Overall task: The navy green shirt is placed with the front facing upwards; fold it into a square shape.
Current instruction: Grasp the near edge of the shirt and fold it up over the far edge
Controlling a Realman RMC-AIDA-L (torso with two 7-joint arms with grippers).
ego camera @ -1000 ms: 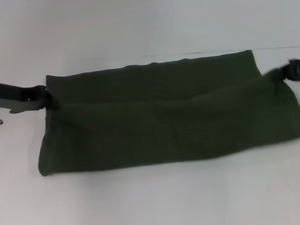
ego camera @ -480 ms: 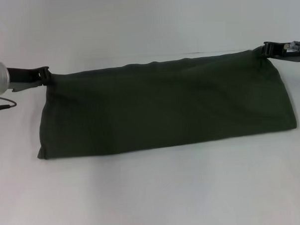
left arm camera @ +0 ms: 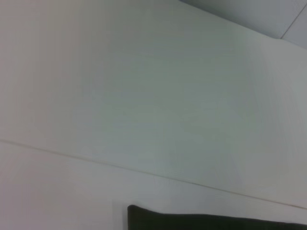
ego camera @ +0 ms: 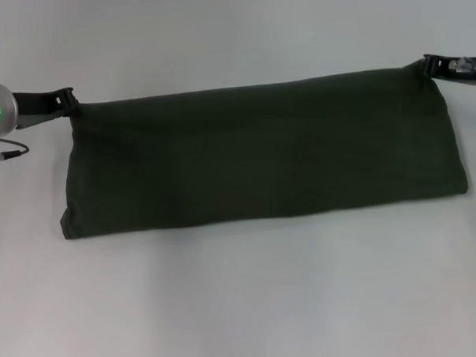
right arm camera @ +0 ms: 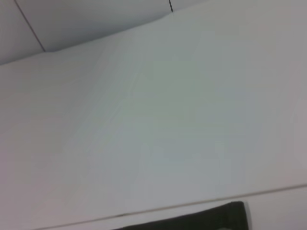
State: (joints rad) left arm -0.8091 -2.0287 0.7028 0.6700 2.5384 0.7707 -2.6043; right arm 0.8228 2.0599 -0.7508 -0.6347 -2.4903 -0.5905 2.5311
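Flattened since earlier, the navy green shirt (ego camera: 261, 154) lies long side-to-side, both pincers' grip unclear.

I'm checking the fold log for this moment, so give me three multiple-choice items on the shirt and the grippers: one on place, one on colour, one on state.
1. Where is the left gripper?
A. At the shirt's far left corner
B. On the shirt's near edge
C. Above the shirt's middle

2. What colour is the shirt?
A. Pale pink
B. Dark olive green
C. White

3. How does the shirt lie?
A. Spread out with sleeves showing
B. Crumpled in a heap
C. Folded into a long flat band

Answers: 1 A, the left gripper meets that corner, the right gripper the opposite one. 2 B, the navy green shirt is dark olive against the white table. 3 C, it forms one wide strip, no sleeves visible.
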